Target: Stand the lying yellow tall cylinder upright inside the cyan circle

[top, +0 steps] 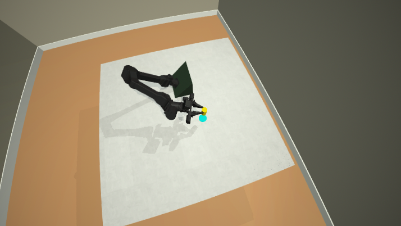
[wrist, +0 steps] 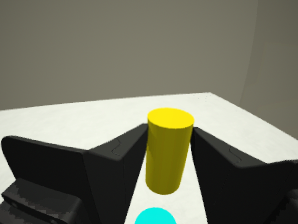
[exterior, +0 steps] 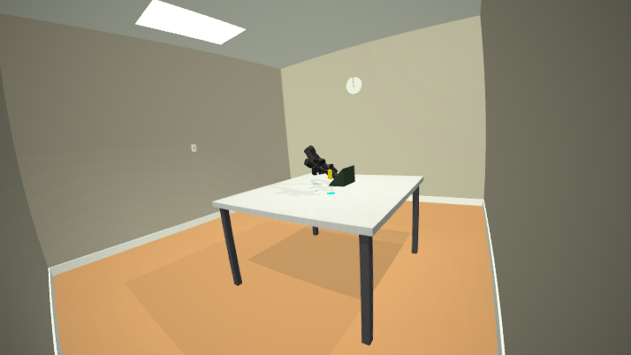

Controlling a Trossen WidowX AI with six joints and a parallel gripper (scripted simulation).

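The yellow tall cylinder (top: 204, 110) (exterior: 330, 175) (wrist: 166, 160) is upright or close to it, held in the air above the table. My gripper (top: 204, 110) (wrist: 169, 131) is shut on it, one finger on each side near its upper end in the wrist view. The cyan circle (top: 202, 118) (exterior: 330, 193) (wrist: 155, 218) lies flat on the table. In the exterior view a gap shows between the cylinder's lower end and the circle. In the wrist view the circle is below the cylinder's lower end, partly cut off by the frame edge.
A dark green wedge-shaped block (top: 184, 80) (exterior: 345, 177) stands on the white table (top: 224, 157) (exterior: 283, 205) beside the arm's base, behind the gripper. The arm (top: 149, 90) reaches around to the side of the block. The arm's shadow falls on the table.
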